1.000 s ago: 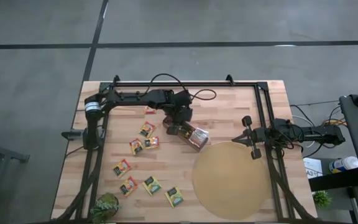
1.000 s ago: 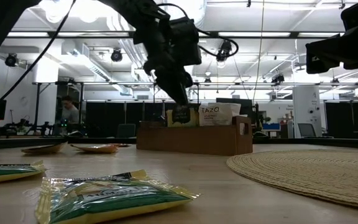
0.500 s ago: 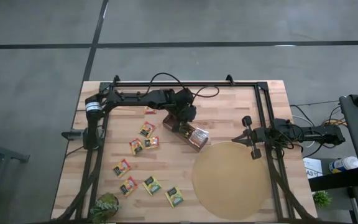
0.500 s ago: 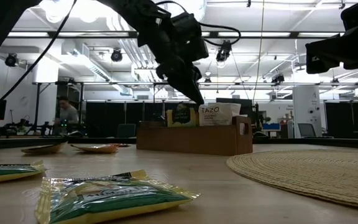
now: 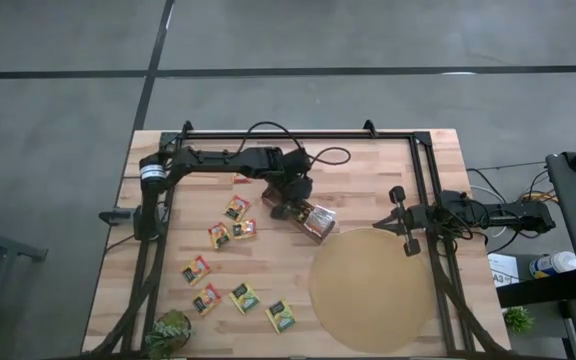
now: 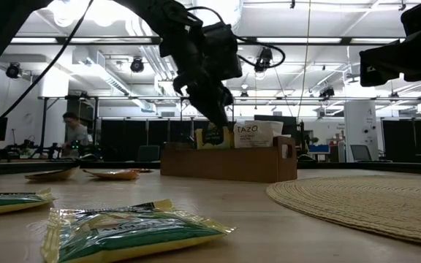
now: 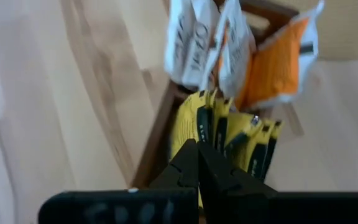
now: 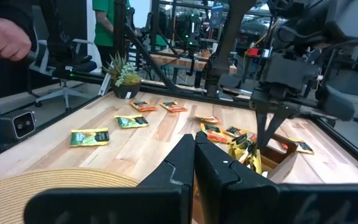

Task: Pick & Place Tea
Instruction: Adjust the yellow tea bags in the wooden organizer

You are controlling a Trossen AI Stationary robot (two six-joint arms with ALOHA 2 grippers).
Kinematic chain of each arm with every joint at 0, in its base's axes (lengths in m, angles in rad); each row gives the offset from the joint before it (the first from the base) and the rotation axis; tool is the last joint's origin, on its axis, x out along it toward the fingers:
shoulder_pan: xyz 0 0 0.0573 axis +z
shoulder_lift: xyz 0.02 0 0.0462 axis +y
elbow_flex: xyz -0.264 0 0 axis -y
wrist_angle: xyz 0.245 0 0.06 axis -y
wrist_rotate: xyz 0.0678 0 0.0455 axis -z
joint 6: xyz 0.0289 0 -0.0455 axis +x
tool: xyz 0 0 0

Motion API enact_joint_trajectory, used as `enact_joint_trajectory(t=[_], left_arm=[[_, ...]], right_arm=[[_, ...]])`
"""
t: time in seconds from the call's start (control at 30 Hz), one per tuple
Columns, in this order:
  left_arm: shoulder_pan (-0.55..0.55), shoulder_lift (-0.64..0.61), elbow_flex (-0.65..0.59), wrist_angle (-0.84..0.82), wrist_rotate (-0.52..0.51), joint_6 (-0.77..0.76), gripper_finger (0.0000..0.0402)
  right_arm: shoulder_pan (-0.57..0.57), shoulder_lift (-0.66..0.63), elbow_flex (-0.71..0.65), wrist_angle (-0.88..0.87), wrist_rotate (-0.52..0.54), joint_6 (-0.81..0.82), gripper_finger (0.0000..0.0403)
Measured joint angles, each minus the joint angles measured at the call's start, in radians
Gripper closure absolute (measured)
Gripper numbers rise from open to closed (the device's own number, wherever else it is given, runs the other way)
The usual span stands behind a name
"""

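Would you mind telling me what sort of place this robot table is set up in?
Most likely a large robotics lab or workshop. Beyond the wooden table the low view shows a high ceiling with exposed ducts and strip lights; the right wrist view shows an office chair and a person among metal frames.

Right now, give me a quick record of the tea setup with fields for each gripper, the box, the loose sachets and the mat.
left gripper: shut, tip just above the yellow sachets standing in the wooden box
right gripper: shut, waiting at the table's right side by the mat's edge
wooden box: near table centre, holds yellow sachets and white-and-orange sachets
loose sachets: scattered flat on the table's left half
round mat: nothing on it
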Motion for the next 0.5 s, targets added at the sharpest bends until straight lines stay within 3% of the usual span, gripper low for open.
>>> enact_joint_trajectory(t=[0.5], left_arm=[[-0.006, -0.022, 0.0, -0.104, -0.016, 0.007, 0.0401]], right_arm=[[0.0, 0.0, 0.0, 0.0, 0.0, 0.0, 0.0394]])
